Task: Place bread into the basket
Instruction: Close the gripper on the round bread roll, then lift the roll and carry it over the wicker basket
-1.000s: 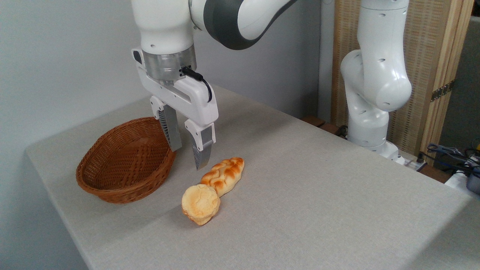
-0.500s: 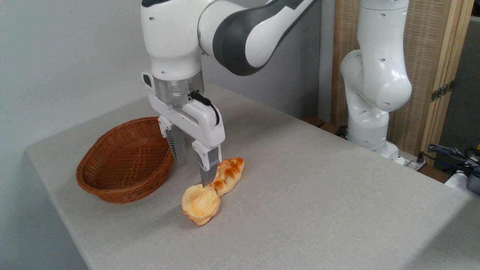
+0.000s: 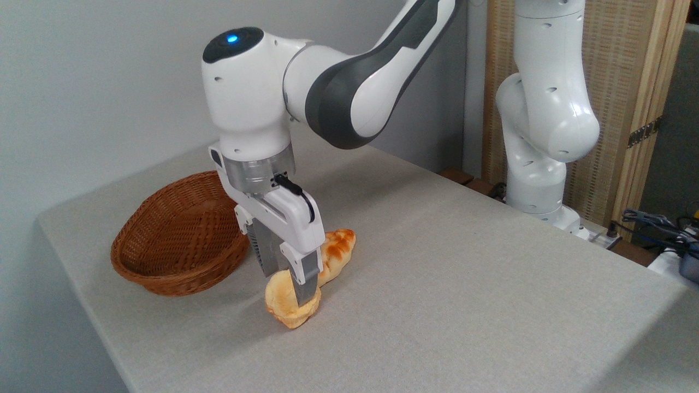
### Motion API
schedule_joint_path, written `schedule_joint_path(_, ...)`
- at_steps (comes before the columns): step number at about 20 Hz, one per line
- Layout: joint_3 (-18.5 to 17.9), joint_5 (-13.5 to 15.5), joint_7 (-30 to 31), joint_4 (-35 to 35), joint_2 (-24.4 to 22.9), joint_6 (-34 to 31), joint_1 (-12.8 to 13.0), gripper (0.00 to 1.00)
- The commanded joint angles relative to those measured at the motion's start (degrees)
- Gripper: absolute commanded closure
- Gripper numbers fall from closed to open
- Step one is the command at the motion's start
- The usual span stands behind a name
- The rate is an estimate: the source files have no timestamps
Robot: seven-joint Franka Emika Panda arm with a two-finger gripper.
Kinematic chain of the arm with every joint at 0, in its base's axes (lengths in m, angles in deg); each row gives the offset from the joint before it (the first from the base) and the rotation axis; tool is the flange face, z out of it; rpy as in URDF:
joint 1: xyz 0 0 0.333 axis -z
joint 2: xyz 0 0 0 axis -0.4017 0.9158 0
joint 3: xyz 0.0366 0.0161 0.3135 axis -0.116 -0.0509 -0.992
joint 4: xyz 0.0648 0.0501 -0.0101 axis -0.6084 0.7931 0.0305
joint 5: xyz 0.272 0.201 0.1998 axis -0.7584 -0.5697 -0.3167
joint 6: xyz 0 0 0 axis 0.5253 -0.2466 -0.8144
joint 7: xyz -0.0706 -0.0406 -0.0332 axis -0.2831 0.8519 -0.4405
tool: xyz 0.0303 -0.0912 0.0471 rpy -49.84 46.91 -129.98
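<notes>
The bread (image 3: 282, 304), a small pale-golden bun, lies on the grey tablecloth near the table's front. My gripper (image 3: 286, 286) has come down over it and stands open. One finger (image 3: 307, 279) is over the top of the bun on its right, and the other is behind it on its left, partly hidden. I cannot tell whether the pads touch the bun. The reddish-brown wicker basket (image 3: 180, 240) sits empty to the left, close to the gripper's body.
A braided orange-brown loaf (image 3: 339, 250) lies just behind and right of the bun, touching it, half hidden by the gripper. The arm's white base (image 3: 538, 180) rises at the table's back right. Cables (image 3: 655, 221) lie at the far right.
The gripper has dropped from above the table beside the basket and shifted slightly forward and right. One finger is now over the bun and the other behind it. The bun, loaf and basket have not moved.
</notes>
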Motion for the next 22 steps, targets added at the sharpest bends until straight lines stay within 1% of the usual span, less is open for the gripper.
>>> schedule_joint_path(1, -0.4, -0.5, -0.8, -0.1, 0.7, 1.2, 0.4, 0.00)
schedule_joint_path(4, -0.4, -0.6, -1.4, -0.1, 1.0, 1.4, 0.3, 0.00)
schedule_joint_path(5, -0.4, -0.7, -2.1, -0.1, 1.3, 1.6, 0.3, 0.03)
schedule_joint_path(8, -0.4, -1.3, -2.6, -0.1, 1.4, 1.7, 0.3, 0.43)
schedule_joint_path(9, -0.4, -1.3, -2.6, -0.2, 1.4, 1.7, 0.3, 0.50)
schedule_joint_path(10, -0.4, -1.3, -2.6, -0.1, 1.4, 1.6, 0.3, 0.53)
schedule_joint_path(16, -0.4, -1.2, -2.6, -0.2, 1.4, 1.6, 0.3, 0.53)
schedule_joint_path(22, -0.5, -1.2, -2.5, -1.4, 0.8, 1.5, 0.3, 0.51)
